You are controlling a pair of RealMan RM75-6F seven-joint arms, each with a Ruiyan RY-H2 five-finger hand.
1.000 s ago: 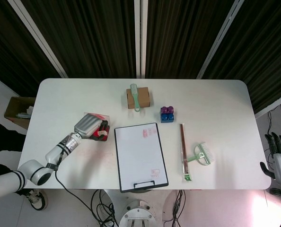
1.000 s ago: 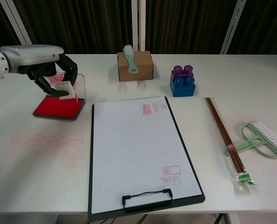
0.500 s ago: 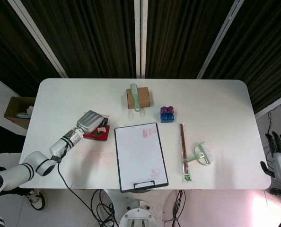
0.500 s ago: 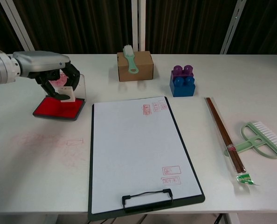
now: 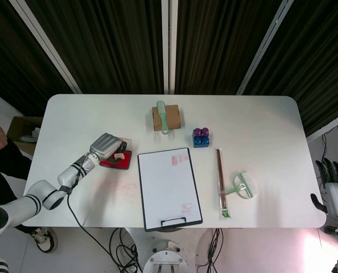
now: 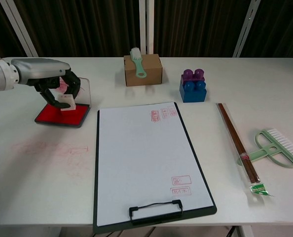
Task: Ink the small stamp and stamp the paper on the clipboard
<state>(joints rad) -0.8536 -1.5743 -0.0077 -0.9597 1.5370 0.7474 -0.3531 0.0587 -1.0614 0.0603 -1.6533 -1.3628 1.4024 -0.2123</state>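
Note:
My left hand (image 6: 50, 83) (image 5: 108, 147) holds the small white stamp (image 6: 65, 102) (image 5: 119, 155) and presses it down onto the red ink pad (image 6: 57, 114) (image 5: 112, 162), whose clear lid (image 6: 84, 90) stands open behind it. The clipboard (image 6: 147, 159) (image 5: 169, 187) with white paper lies to the right of the pad; the paper carries red stamp marks near its top and bottom. My right hand (image 5: 335, 190) hangs off the table's right edge, fingers apart, holding nothing.
A cardboard box (image 6: 143, 69) with a green brush on top stands at the back. A blue and purple toy block (image 6: 194, 85), wrapped chopsticks (image 6: 237, 142) and a green comb brush (image 6: 276, 148) lie right of the clipboard. Faint red stamp marks (image 6: 50, 148) stain the table.
My left hand has lowered the stamp from above the ink pad down onto the red surface. The right hand has barely moved.

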